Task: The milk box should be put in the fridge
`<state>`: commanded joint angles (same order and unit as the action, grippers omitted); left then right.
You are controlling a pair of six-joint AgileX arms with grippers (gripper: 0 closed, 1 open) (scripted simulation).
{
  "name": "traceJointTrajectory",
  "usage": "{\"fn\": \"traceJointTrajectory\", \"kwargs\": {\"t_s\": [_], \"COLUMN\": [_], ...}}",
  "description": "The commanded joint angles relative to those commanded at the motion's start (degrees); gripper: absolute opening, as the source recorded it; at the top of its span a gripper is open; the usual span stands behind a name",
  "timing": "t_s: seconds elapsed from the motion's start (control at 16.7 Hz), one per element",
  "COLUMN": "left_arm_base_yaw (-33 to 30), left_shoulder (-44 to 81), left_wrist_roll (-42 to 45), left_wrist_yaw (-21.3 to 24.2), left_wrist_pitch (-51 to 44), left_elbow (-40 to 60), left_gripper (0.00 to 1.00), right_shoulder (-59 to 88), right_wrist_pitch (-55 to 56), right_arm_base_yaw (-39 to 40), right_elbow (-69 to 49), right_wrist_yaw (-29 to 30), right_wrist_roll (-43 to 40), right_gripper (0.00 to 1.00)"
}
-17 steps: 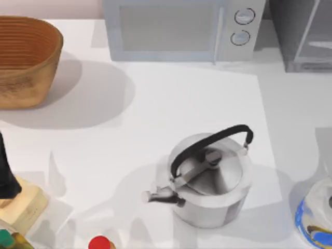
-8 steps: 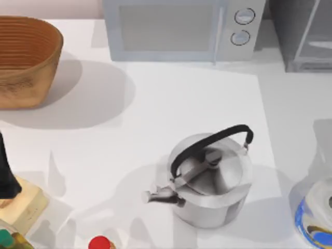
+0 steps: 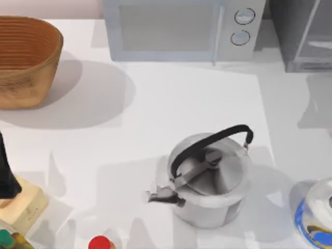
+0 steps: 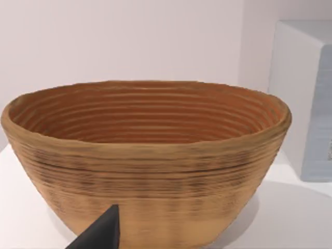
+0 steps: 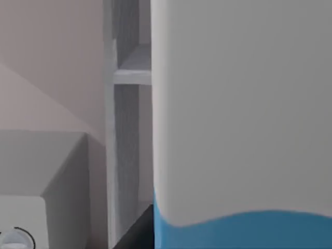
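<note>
Milk box (image 5: 238, 104) sits close up at the right gripper (image 5: 136, 233), its white face and blue band just beside the fridge (image 5: 126, 78) shelf opening – hold cannot be told; left gripper (image 4: 101, 232) idle, facing the woven basket (image 4: 150, 171) – spread cannot be told either.

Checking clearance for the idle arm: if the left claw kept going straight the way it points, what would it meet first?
Most likely the wicker basket: it stands directly ahead of the left claw's dark fingertip, though the gap between them is hard to judge.
</note>
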<state>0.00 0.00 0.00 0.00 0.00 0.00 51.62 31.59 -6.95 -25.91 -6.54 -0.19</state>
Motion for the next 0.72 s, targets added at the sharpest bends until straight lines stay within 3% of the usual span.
{"fn": "traceJointTrajectory", "kwargs": {"t_s": [0.42, 0.72], "left_arm_base_yaw": [0.0, 0.0], "left_shoulder": [0.0, 0.0], "left_wrist_roll": [0.0, 0.0], "left_wrist_yaw": [0.0, 0.0], "left_wrist_pitch": [0.0, 0.0], "left_elbow": [0.0, 0.0], "left_gripper": [1.0, 1.0], "right_shoulder": [44.74, 66.36], "right_wrist_pitch": [22.56, 33.57], "right_arm_base_yaw": [-5.39, -8.1], "right_elbow": [-18.27, -27.13], "right_wrist_yaw": [-4.9, -7.37], "right_wrist_roll": [0.51, 0.93], "right_gripper": [0.0, 0.0]}}
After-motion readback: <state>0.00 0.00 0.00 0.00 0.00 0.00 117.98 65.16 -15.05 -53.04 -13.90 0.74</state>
